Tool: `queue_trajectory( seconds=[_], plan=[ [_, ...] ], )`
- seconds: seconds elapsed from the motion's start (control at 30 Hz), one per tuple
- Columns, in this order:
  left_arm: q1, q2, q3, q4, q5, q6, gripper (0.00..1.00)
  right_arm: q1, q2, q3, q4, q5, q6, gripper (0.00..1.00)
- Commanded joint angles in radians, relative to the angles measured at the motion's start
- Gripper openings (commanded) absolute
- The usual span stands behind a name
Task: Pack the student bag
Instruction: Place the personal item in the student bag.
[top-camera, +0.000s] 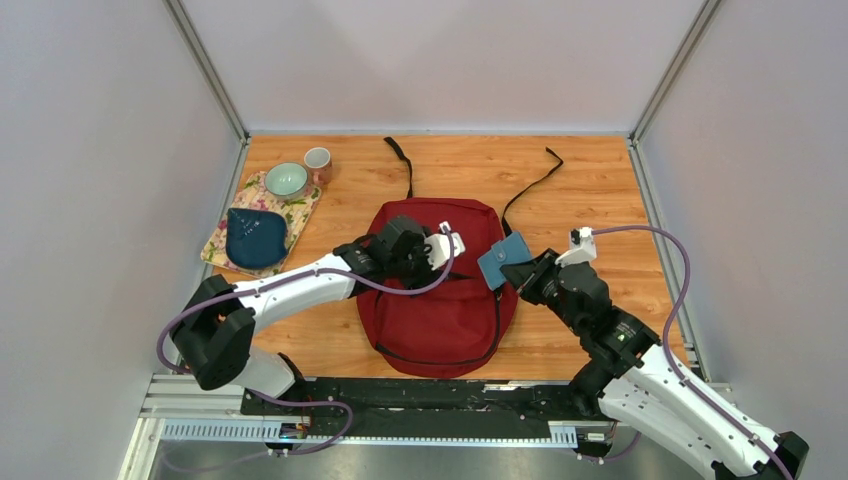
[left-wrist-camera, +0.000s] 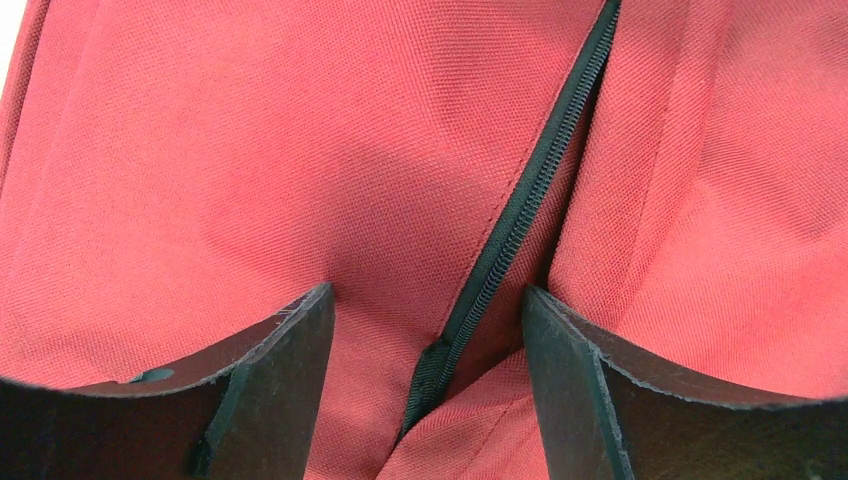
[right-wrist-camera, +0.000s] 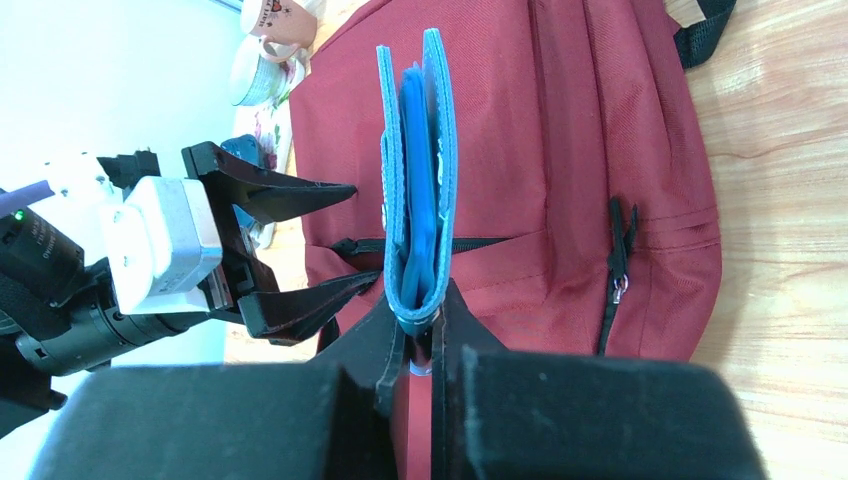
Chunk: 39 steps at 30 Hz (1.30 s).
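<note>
Right claw pinches the teal wallet; left claw stands wide astride the zipper of the student bag. Ideally, part that zipper fully before inserting the wallet edgewise.

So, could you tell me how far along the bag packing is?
Early: nothing looks packed. The right pincer grips the teal wallet by the red backpack; the left pincer hovers open over its closed-looking zipper. To do: open it, insert wallet; the dark blue pouch lies on the mat.

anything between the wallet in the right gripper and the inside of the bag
Yes: the zipper on the student bag looks closed, and the open left gripper straddles it, beside the blue wallet held by the right gripper.
</note>
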Motion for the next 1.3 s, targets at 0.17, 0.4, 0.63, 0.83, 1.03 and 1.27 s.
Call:
queue_trajectory(
  seconds=[0.17,0.4,0.63,0.83,1.03,1.27],
  plan=[
    [-0.032,-0.014,-0.062,0.148,-0.22,-0.003,0.75,-0.009,-0.015,0.001,0.047,-0.002,0.006,0.0],
    [-0.032,0.005,-0.033,0.185,-0.337,-0.05,0.61,-0.009,-0.033,-0.005,0.037,-0.005,0.007,0.0],
    [-0.032,-0.011,-0.021,0.199,-0.358,-0.075,0.36,-0.009,-0.035,-0.025,0.034,-0.036,0.026,0.0],
    [-0.032,0.009,-0.004,0.202,-0.364,-0.072,0.35,-0.009,-0.035,-0.041,0.044,-0.052,0.041,0.0],
    [-0.034,0.031,0.024,0.19,-0.361,-0.084,0.25,-0.009,-0.035,-0.039,0.051,-0.071,0.044,0.0],
    [-0.032,0.037,0.065,0.152,-0.338,-0.131,0.01,-0.009,0.002,-0.076,0.146,-0.175,0.102,0.0]
  ],
)
